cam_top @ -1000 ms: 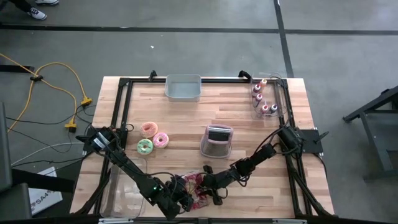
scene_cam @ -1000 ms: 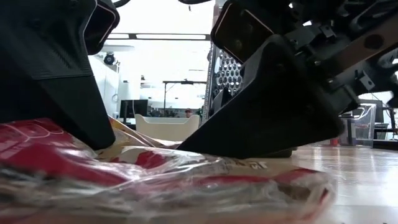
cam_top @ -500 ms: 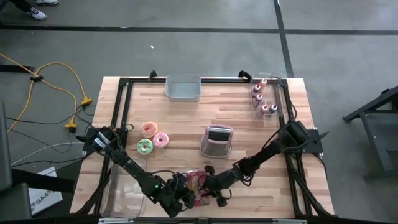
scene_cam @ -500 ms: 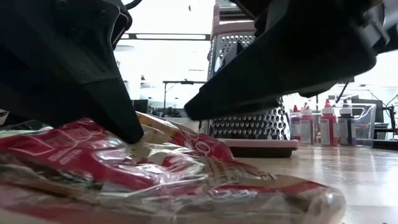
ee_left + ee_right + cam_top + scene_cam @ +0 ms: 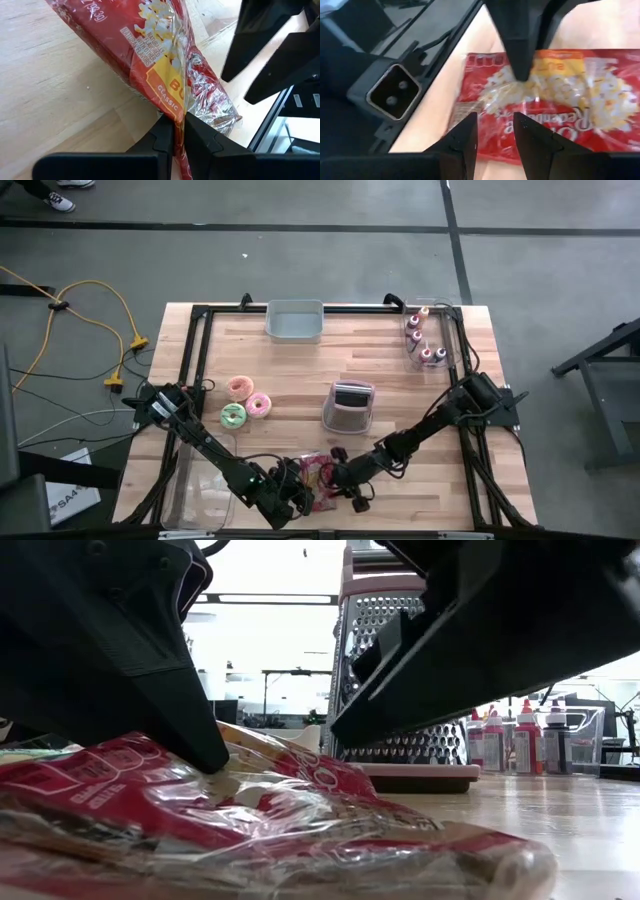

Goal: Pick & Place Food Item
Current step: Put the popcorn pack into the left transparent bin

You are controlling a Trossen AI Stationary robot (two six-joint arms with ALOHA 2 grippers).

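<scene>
The left gripper [image 5: 178, 134] is pinched shut on the plastic edge of the popcorn bag [image 5: 318, 477] at the bottom centre of the high view, the right gripper [image 5: 494, 131] hovers nearly closed and empty above it; light, crinkly and slippery, the bag probably holds best by a gathered fold.

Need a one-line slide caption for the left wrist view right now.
Left claw shut on the edge of the red popcorn bag lying on the wooden table, dark fingers of the right arm beyond.
</scene>
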